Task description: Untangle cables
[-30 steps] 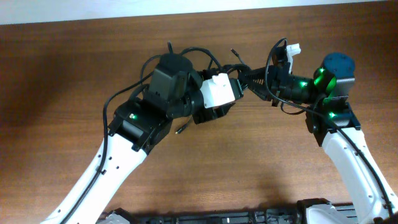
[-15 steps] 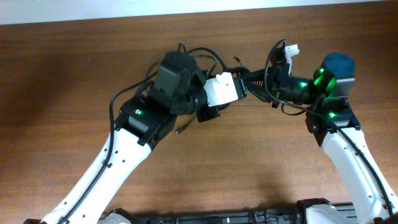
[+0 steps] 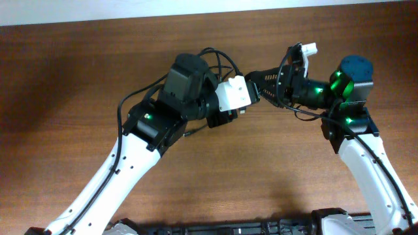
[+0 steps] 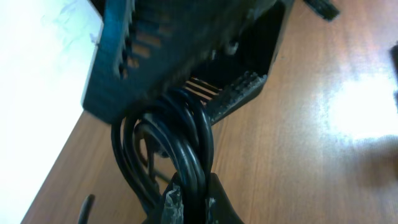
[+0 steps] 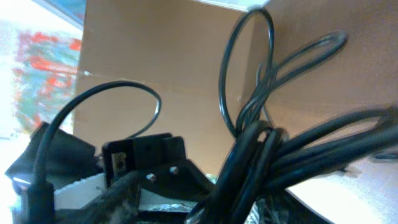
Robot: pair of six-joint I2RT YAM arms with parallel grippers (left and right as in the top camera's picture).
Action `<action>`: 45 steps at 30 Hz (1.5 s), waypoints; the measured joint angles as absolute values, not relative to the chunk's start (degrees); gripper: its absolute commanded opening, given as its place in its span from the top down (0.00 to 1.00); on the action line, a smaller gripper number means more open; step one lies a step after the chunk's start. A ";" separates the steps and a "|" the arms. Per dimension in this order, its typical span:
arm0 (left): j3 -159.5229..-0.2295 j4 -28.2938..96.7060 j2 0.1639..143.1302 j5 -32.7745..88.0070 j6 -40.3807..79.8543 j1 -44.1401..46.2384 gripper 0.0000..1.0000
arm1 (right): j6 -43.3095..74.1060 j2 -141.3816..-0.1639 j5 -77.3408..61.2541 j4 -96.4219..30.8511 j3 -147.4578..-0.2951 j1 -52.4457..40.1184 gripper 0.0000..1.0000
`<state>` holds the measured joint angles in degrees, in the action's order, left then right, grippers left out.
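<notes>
The cables (image 4: 186, 137) are a bundle of thin black cords held off the table between the two grippers. In the left wrist view my left gripper (image 4: 189, 202) is shut on several strands, which run up from its fingers. In the overhead view the left gripper (image 3: 249, 96) sits just below the right gripper (image 3: 253, 76), and a cable loop (image 3: 222, 57) arcs behind the left wrist. In the right wrist view my right gripper (image 5: 196, 208) is open. The bundle (image 5: 261, 155) passes through the gap near its right finger, and loose loops (image 5: 249, 68) hang beyond.
A wooden table (image 3: 78, 85) fills the scene, with a pale wall strip (image 3: 130, 10) along the far edge. A loose cord end (image 3: 190, 132) lies under the left arm. The right arm's own thicker wire (image 3: 307, 115) loops beside its wrist.
The left gripper has closed on the cable bundle. The right gripper, shut on the bundle before, has opened.
</notes>
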<state>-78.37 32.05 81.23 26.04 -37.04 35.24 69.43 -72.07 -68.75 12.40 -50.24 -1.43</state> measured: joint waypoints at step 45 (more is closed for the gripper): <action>-77.82 17.34 82.19 13.10 -13.19 35.24 1.00 | 57.19 -77.06 -58.72 1.37 -50.30 -1.34 0.14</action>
